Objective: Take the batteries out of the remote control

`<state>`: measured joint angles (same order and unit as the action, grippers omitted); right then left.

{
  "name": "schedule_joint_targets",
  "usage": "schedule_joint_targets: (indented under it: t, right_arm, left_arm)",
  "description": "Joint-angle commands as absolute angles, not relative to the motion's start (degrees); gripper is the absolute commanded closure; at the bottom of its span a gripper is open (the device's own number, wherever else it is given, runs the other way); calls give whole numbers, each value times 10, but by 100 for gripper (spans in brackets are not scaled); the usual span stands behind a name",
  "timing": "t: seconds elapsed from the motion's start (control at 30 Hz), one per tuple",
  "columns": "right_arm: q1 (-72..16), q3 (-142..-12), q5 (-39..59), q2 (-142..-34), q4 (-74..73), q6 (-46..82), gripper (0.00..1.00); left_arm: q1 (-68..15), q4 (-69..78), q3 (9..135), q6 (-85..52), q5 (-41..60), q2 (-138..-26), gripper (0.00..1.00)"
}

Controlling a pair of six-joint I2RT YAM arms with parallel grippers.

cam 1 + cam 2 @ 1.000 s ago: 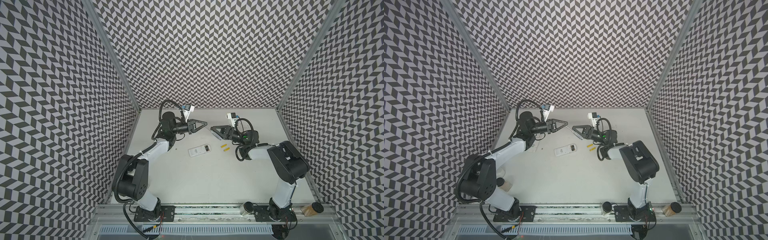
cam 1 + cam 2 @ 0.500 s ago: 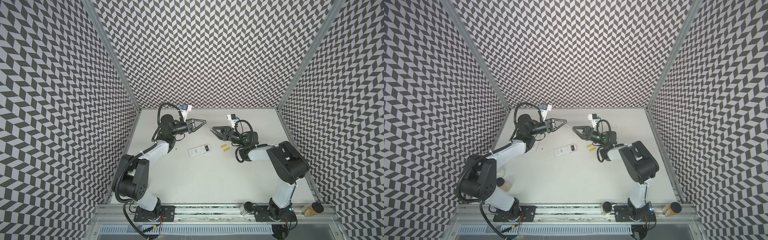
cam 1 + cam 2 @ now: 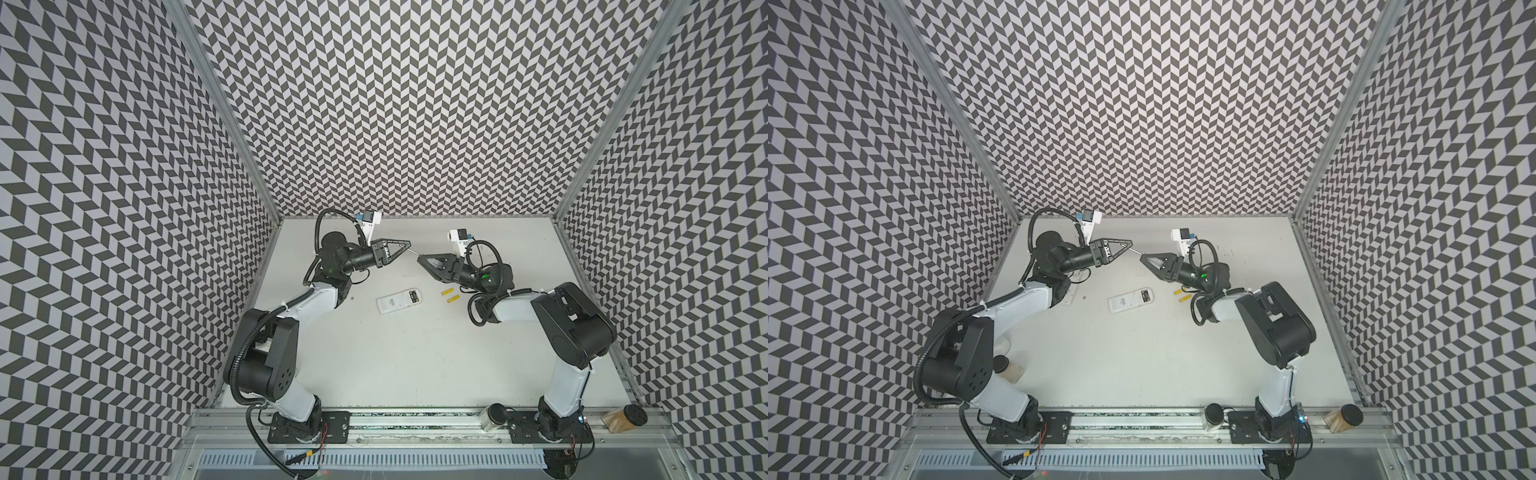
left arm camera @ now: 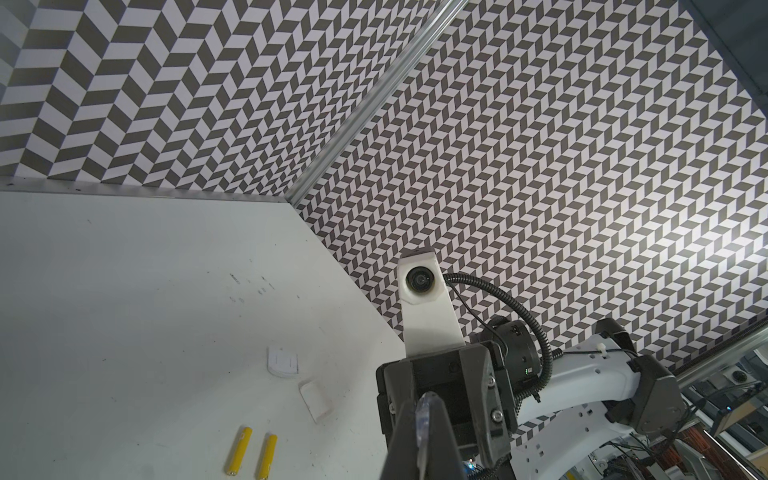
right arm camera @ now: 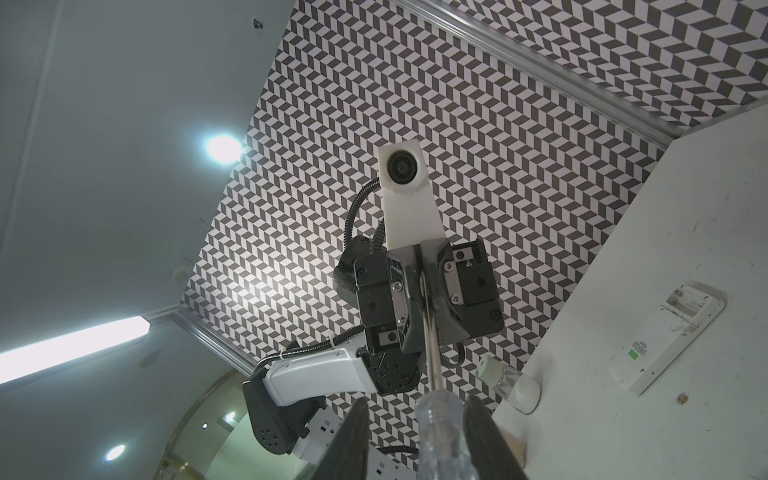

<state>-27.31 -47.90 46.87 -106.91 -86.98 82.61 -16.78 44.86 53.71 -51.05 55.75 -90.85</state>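
The white remote control (image 3: 392,302) (image 3: 1124,301) (image 5: 665,345) lies back-up mid-table, its compartment open with two black batteries (image 3: 413,296) (image 3: 1146,296) inside. Two yellow batteries (image 3: 449,295) (image 3: 1181,295) (image 4: 239,451) lie loose on the table right of it. Above the table behind the remote, my left gripper (image 3: 409,248) (image 3: 1131,245) (image 4: 424,401) is shut on the metal shaft of a screwdriver (image 5: 430,345). My right gripper (image 3: 419,258) (image 3: 1140,258) (image 5: 415,401) faces it, jaws round the clear handle (image 5: 440,432). The handle touches one finger and a gap shows at the other.
Two small white cover pieces (image 4: 282,361) (image 4: 316,399) lie near the yellow batteries. Jars (image 3: 1009,365) stand at the front rail (image 3: 496,415) (image 3: 625,417) and beside the left arm's base. Patterned walls close in three sides.
The right gripper's jaws have narrowed round the screwdriver handle and the two grippers have drawn slightly closer. The left gripper stays shut on the shaft.
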Motion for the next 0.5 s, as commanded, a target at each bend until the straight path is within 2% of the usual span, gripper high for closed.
schedule_joint_targets:
  t: [0.0, 0.07, 0.2, 0.33, 0.47]
  right_arm:
    - [-275, -494, 466, -1076, -1079, 838, 71]
    - [-275, -494, 463, -1078, -1079, 839, 75]
    - [-271, -496, 462, -1079, -1078, 837, 75]
    - [-262, -494, 458, -1080, -1069, 832, 66]
    - [-256, -495, 467, -1074, -1049, 812, 65]
  left_arm:
    - [-168, 446, 527, -498, 550, -899, 100]
    - [-169, 441, 526, -494, 549, -898, 100]
    - [-169, 438, 531, -487, 561, -897, 100]
    - [-168, 426, 539, -481, 564, -895, 100]
    - [-166, 420, 539, -473, 567, -893, 100]
